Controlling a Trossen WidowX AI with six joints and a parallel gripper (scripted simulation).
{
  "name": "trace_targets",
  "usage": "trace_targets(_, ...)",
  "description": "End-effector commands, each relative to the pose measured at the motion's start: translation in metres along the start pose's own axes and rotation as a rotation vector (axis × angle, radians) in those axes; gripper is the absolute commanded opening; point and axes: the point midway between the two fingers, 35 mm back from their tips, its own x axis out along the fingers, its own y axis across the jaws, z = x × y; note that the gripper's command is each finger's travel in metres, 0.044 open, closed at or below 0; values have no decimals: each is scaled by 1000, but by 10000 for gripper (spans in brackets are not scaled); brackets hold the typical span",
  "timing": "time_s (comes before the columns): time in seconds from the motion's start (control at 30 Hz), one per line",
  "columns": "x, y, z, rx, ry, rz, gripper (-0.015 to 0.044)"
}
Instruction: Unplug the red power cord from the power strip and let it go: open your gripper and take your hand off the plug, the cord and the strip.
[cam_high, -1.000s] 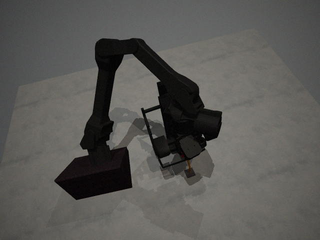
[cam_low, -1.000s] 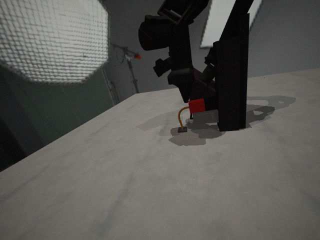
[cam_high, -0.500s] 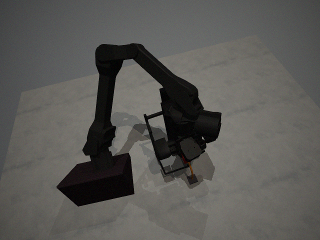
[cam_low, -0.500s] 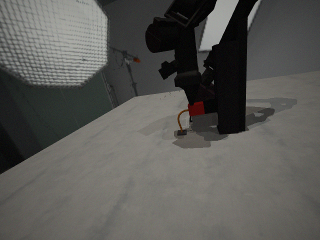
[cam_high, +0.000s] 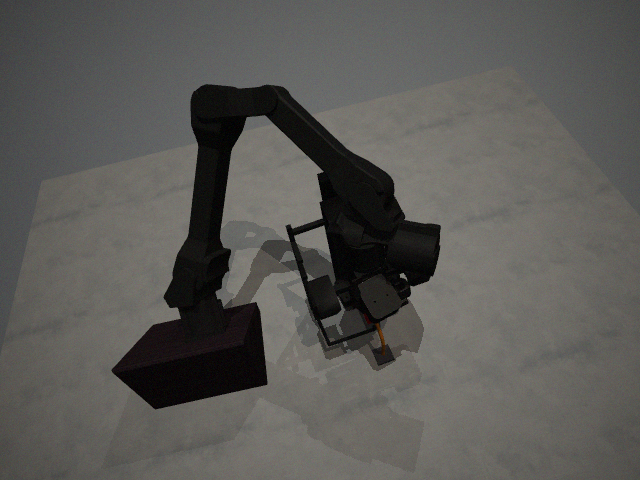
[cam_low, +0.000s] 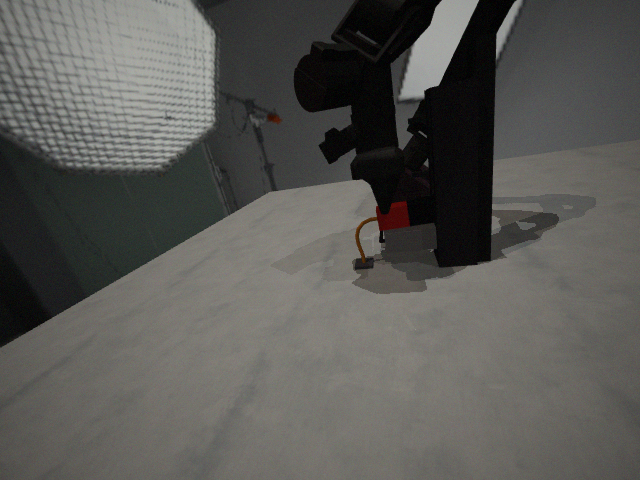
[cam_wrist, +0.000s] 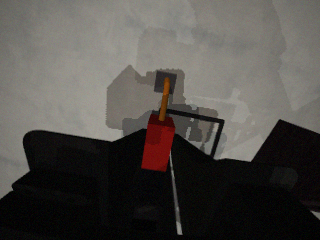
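Observation:
The red plug (cam_high: 367, 320) (cam_low: 395, 218) (cam_wrist: 158, 152) meets a black block (cam_low: 421, 210) at the upright dark strip body (cam_low: 464, 180); no gap shows between plug and block. Its orange cord (cam_high: 381, 335) (cam_low: 357, 235) (cam_wrist: 164, 102) bends down to a small dark plate on the table. My gripper (cam_low: 385, 209) (cam_wrist: 159, 135) points down at the plug's cord end. In the wrist view its fingers lie against both sides of the plug, shut on it. In the top view the fingers are mostly hidden behind the gripper body.
The small dark plate (cam_high: 383, 360) (cam_low: 363, 264) (cam_wrist: 158, 83) lies in front of the plug. A thin black frame (cam_high: 298, 258) (cam_wrist: 218, 137) stands beside the gripper. A grey shadow (cam_low: 410, 238) is under the plug. The arm's dark base block (cam_high: 191, 366) stands farther off.

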Motion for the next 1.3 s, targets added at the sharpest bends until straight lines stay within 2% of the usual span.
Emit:
trace_targets(0.0, 0, 0, 0, 0, 0, 0, 28)
trace_targets(0.17, 0, 0, 0, 0, 0, 0, 0)
trace_targets(1.2, -5, 2, 47, 2, -3, 1, 0)
trace_targets(1.27, -2, 1, 40, 2, 0, -3, 53)
